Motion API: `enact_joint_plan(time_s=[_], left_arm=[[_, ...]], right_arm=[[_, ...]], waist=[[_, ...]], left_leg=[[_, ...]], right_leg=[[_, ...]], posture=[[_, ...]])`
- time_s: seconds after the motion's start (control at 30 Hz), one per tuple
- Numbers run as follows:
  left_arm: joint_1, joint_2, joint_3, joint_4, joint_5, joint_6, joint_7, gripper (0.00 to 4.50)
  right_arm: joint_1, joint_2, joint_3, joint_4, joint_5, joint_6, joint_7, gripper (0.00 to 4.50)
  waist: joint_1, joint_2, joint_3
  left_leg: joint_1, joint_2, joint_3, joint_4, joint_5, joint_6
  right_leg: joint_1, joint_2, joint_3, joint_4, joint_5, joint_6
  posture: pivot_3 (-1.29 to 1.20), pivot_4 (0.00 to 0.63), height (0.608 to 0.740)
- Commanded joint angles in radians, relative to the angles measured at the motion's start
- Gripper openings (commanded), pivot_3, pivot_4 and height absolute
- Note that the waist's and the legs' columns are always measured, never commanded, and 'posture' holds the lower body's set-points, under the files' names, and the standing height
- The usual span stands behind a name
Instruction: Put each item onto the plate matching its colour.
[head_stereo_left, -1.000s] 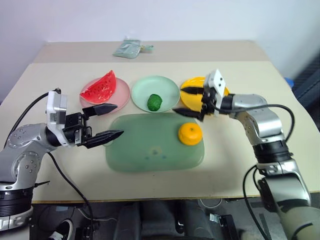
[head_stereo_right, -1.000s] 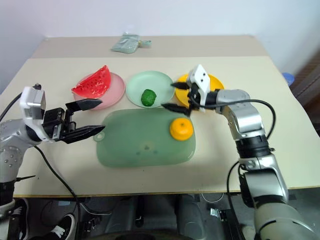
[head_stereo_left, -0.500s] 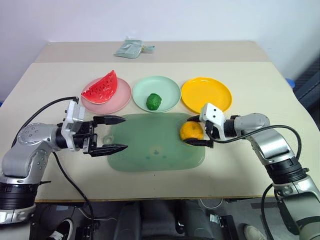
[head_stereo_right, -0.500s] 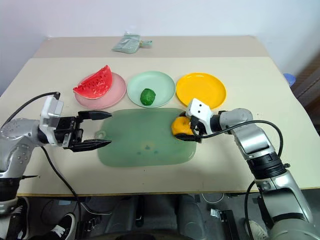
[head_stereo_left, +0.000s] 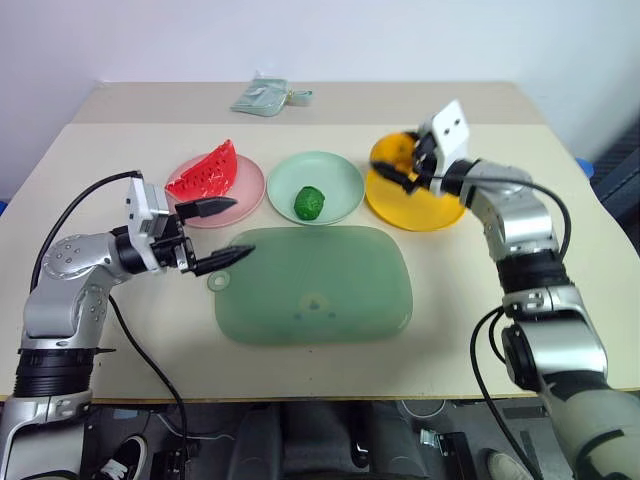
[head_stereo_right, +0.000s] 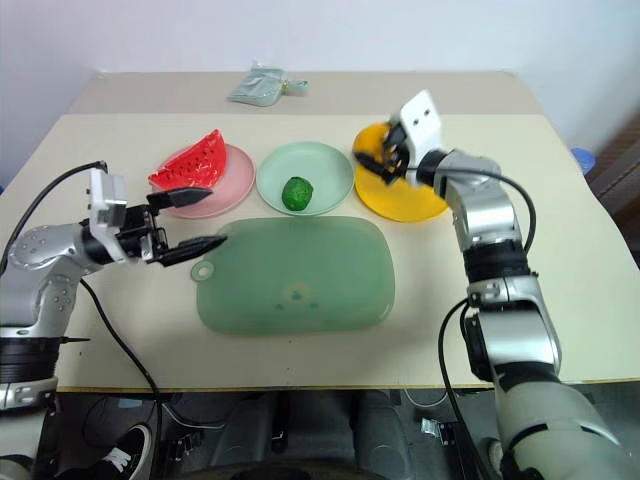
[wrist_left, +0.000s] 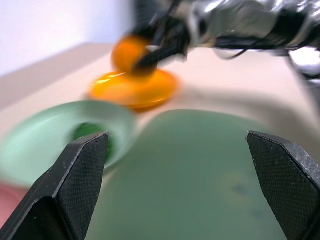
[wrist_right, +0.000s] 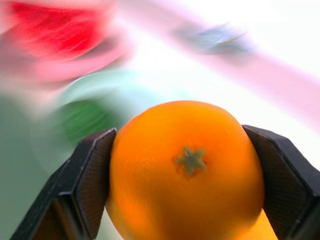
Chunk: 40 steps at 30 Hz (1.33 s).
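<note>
Three round plates sit in a row on the tabletop (head_stereo_left: 120, 150), just behind a pale green board (head_stereo_left: 312, 283). The pink plate (head_stereo_left: 245, 185) carries the red watermelon wedge (head_stereo_left: 203, 172). The mint green plate (head_stereo_left: 340, 178), in the middle, carries the bumpy dark-green ball (head_stereo_left: 309, 202). The yellow plate (head_stereo_left: 420, 208) lies on the right end of the row.

The right claw (head_stereo_left: 404, 165) is clamped on the orange (wrist_right: 187, 167), one black finger pressing each side of it, stem end toward the wrist camera. It holds the fruit in the air above the yellow plate's far left rim, clear of the plate's surface.

The left claw (head_stereo_left: 221, 234) hangs with its fingers spread wide and nothing between them, near the board's left corner and just in front of the pink plate; one fingertip lies over the pink plate's near edge. A small grey-green pouch (head_stereo_left: 262, 97) lies at the far side of the tabletop, well apart from the plates.
</note>
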<state>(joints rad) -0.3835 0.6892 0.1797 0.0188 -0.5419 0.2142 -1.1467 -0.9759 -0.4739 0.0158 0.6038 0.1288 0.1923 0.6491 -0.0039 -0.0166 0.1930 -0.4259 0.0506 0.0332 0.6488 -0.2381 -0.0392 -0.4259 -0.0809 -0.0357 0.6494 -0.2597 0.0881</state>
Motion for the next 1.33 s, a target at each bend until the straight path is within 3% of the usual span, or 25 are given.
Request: enact_joint_plan(time_s=[0.03, 0.1, 0.17, 0.37, 0.47, 0.57, 0.67, 0.73, 0.8, 1.0, 1.33], left_arm=[[-0.012, -0.025, -0.001, -0.015, 0.045, -0.038, 0.070, 4.50], [0.007, -0.031, -0.007, -0.037, 0.042, -0.043, 0.058, 4.50], [0.020, -0.034, -0.009, -0.057, 0.036, -0.042, 0.054, 4.50], [0.030, -0.023, 0.006, -0.082, 0.026, -0.038, 0.048, 4.50], [0.027, -0.017, 0.018, -0.094, 0.002, -0.030, 0.033, 4.50], [0.016, -0.013, 0.044, -0.088, -0.046, -0.020, 0.002, 4.50], [0.010, 0.015, 0.050, -0.064, -0.073, -0.015, -0.062, 4.50], [0.030, 0.040, 0.058, -0.074, -0.107, 0.009, -0.111, 4.50], [0.047, 0.059, 0.076, -0.087, -0.137, 0.032, -0.137, 4.50], [0.061, 0.123, 0.056, -0.034, -0.073, -0.031, -0.226, 4.50], [0.049, 0.137, 0.002, -0.017, -0.115, 0.061, -0.330, 4.50]], right_arm=[[-0.041, 0.013, -0.007, 0.192, -0.062, -0.090, -0.090, 3.39], [-0.051, 0.017, 0.022, 0.273, -0.105, -0.131, -0.097, 3.39], [-0.058, 0.032, 0.020, 0.328, -0.103, -0.140, -0.074, 4.41], [-0.086, 0.043, -0.018, 0.363, -0.100, -0.206, -0.104, 4.47], [-0.106, 0.052, -0.093, 0.323, -0.027, -0.303, -0.099, 4.47], [-0.066, 0.072, -0.151, 0.181, 0.086, -0.342, 0.017, 4.47], [0.065, 0.077, -0.112, -0.065, 0.216, -0.238, 0.260, 4.47], [0.220, 0.006, -0.033, -0.320, 0.323, -0.065, 0.451, 4.47], [0.372, -0.078, 0.023, -0.548, 0.370, -0.027, 0.589, 4.47], [0.559, -0.181, -0.005, -0.836, 0.437, 0.074, 0.589, 4.47], [0.652, -0.200, -0.042, -0.870, 0.391, 0.029, 0.519, 4.47]], waist=[[-0.004, 0.000, 0.000], [-0.010, 0.000, 0.000], [-0.016, 0.001, 0.001], [-0.016, 0.001, 0.001], [-0.014, 0.001, 0.001], [-0.010, 0.001, 0.001], [-0.010, 0.001, 0.000], [-0.008, 0.001, 0.000], [0.002, 0.001, 0.000], [-0.008, 0.002, 0.000], [-0.006, 0.001, 0.000]], left_leg=[[0.000, 0.000, 0.000, 0.000, 0.000, 0.000], [0.000, 0.000, 0.001, 0.000, 0.000, 0.000], [0.000, 0.000, 0.001, 0.000, 0.000, 0.000], [0.001, 0.001, 0.001, 0.000, 0.000, 0.000], [0.001, 0.001, 0.002, 0.000, 0.000, 0.000], [0.001, 0.001, 0.001, 0.000, 0.000, 0.000], [0.001, 0.001, 0.001, 0.000, 0.000, 0.000], [0.001, 0.001, 0.001, 0.000, 0.000, 0.000], [0.001, 0.001, 0.001, 0.000, 0.000, 0.000], [0.003, 0.001, 0.001, 0.003, 0.000, 0.000], [0.004, 0.001, 0.001, 0.001, 0.000, 0.000]], right_leg=[[0.000, 0.000, 0.000, 0.000, 0.000, 0.000], [0.000, 0.000, 0.000, 0.000, 0.000, 0.001], [0.000, 0.000, 0.000, 0.000, 0.000, 0.001], [-0.001, 0.001, 0.002, 0.002, 0.000, 0.000], [-0.001, 0.000, 0.002, 0.002, 0.000, 0.001], [-0.001, 0.000, 0.002, 0.002, 0.000, 0.001], [-0.001, 0.000, 0.002, 0.002, 0.001, 0.001], [0.000, 0.001, 0.001, 0.002, 0.001, 0.001], [0.000, 0.000, 0.001, 0.001, 0.001, 0.001], [0.001, 0.001, 0.002, 0.002, 0.002, 0.001], [0.004, 0.001, 0.002, 0.000, 0.001, 0.001]], posture=[[0.00, 0.150, 0.740], [0.00, 0.150, 0.740], [0.00, 0.150, 0.740], [0.00, 0.150, 0.740], [0.00, 0.150, 0.740], [0.00, 0.150, 0.740], [0.00, 0.150, 0.740], [0.00, 0.150, 0.740], [0.00, 0.150, 0.740], [0.00, 0.150, 0.740], [0.00, 0.150, 0.740]])
